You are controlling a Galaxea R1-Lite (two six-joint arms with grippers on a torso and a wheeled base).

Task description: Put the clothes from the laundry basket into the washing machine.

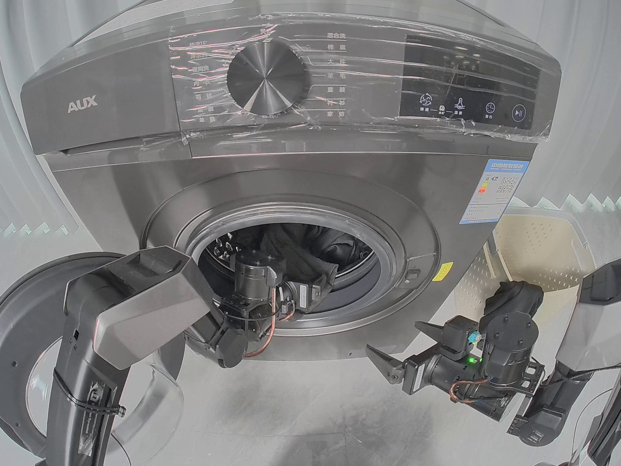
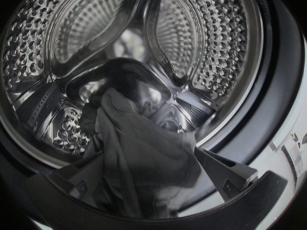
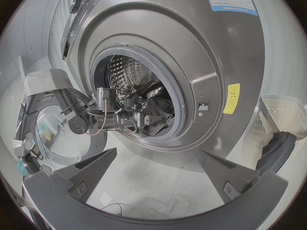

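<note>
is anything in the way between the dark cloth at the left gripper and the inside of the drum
Nothing visible. The door is swung wide open to the left, the left gripper is at the opening, and the dark cloth between its open fingers already reaches into the drum.

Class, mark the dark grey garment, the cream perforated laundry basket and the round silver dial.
Dark grey garment point(image 2: 144, 157): left wrist view, middle of the cloth.
Cream perforated laundry basket point(image 1: 543, 254): head view, bare inner wall.
Round silver dial point(image 1: 267, 77): head view, its centre.
</note>
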